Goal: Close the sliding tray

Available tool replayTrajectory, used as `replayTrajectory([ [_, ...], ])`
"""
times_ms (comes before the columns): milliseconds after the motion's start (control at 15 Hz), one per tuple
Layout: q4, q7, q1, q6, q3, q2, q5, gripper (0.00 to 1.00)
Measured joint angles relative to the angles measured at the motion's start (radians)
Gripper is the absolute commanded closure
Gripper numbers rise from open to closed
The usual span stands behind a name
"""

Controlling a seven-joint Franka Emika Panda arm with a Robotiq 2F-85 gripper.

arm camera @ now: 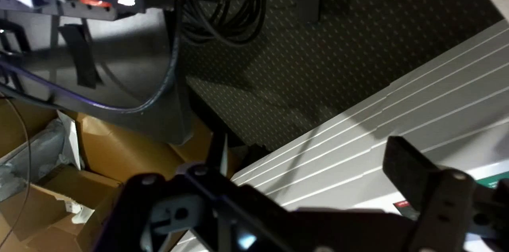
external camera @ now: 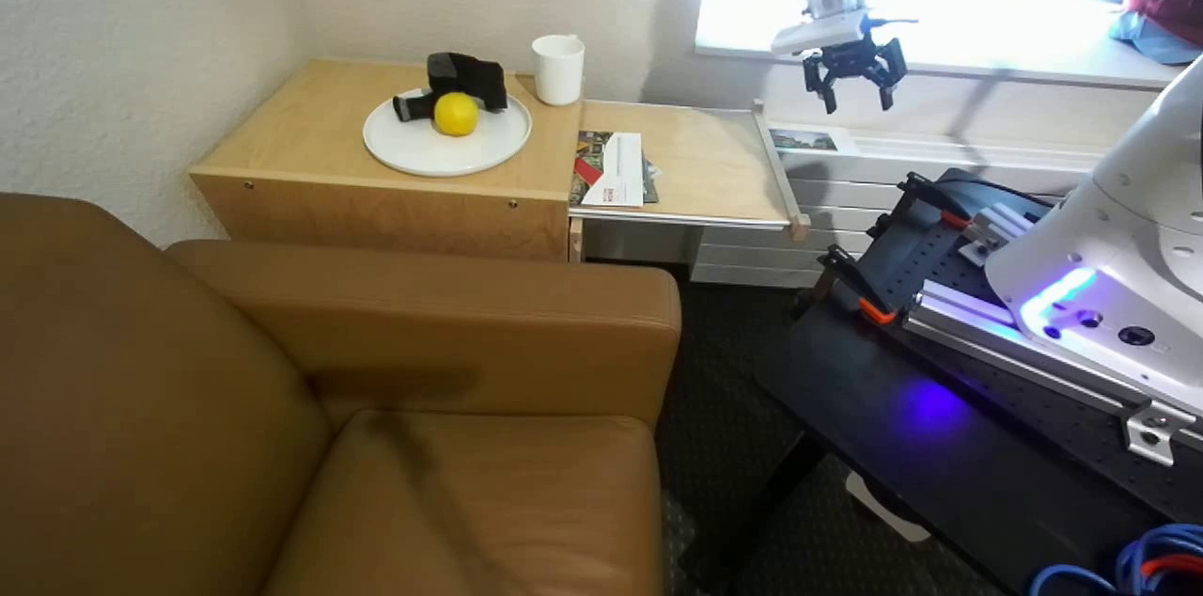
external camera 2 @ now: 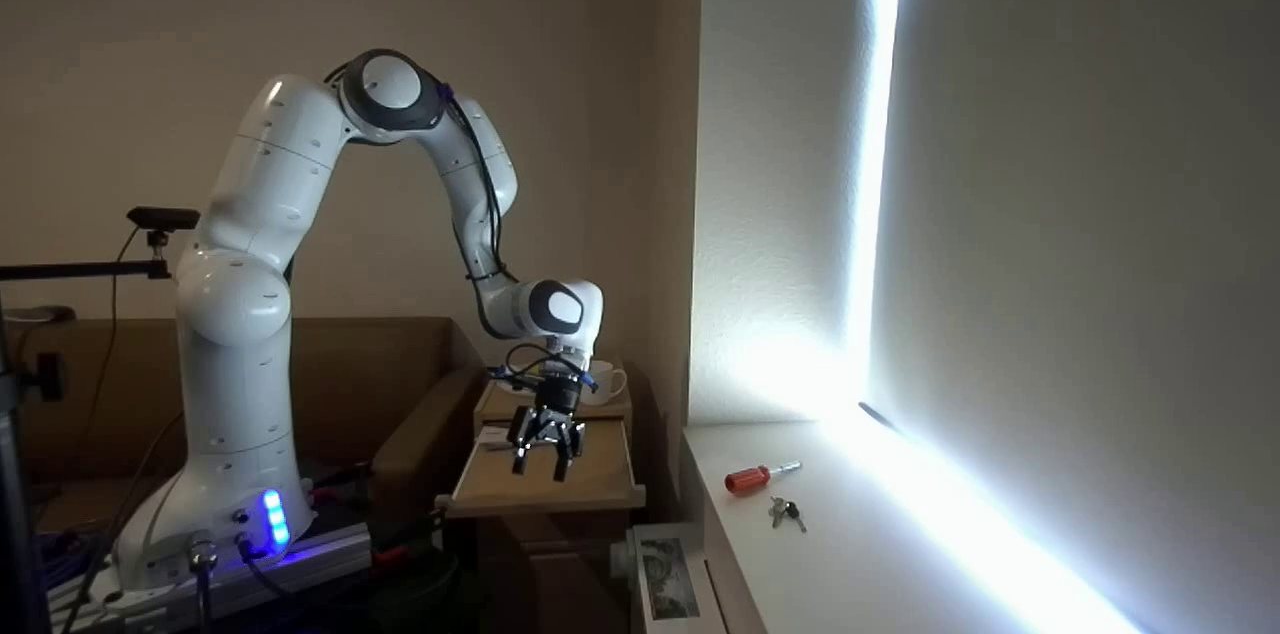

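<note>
- An exterior view looks down over the sofa (external camera: 451, 333), lower left.
- An exterior view looks nearly level; windowsill (external camera 2: 830, 554) lower right.
- Wrist view faces down, gripper (arm camera: 306, 148) close at bottom.
- Both exterior views share the sliding tray (external camera: 714, 149).

Lounge-like corner, home or office, cannot tell which: brown leather-look sofa (external camera: 404, 342), light wood side table (external camera: 291, 135) bearing white plate (external camera: 404, 149) and mug (external camera: 558, 74), dark dotted carpet (arm camera: 286, 85), slatted white radiator-like panel (external camera: 761, 262) under a glare-lit sill (external camera 2: 850, 554), the sill carrying maroon-and-blue cap (external camera: 1170, 6), red-handled screwdriver (external camera 2: 750, 481) and keys (external camera 2: 787, 514). Lab-type gear stands in among the furnishings: white robot arm (external camera 2: 265, 184), blue lights (external camera 2: 274, 517) on its base (external camera 2: 180, 534), at a metal rail (external camera: 1015, 353) on a black table (external camera: 846, 399). Wrist view adds coiled dark cables (arm camera: 226, 39) and an open cardboard box (arm camera: 35, 212), the sort of clutter a lab gathers.
</note>
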Motion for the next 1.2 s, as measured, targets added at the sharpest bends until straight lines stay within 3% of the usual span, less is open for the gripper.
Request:
replayTrajectory([
  [267, 0.095, 0.075, 0.037, 0.076, -0.024, 0.162, 0.094, 0.00],
  [533, 0.209, 0.094, 0.044, 0.064, -0.033, 0.289, 0.219, 0.00],
  [933, 0.247, 0.094, 0.058, 0.061, -0.043, 0.331, 0.239, 0.00],
  [1200, 0.269, 0.096, 0.073, 0.119, -0.041, 0.376, 0.328, 0.00],
])
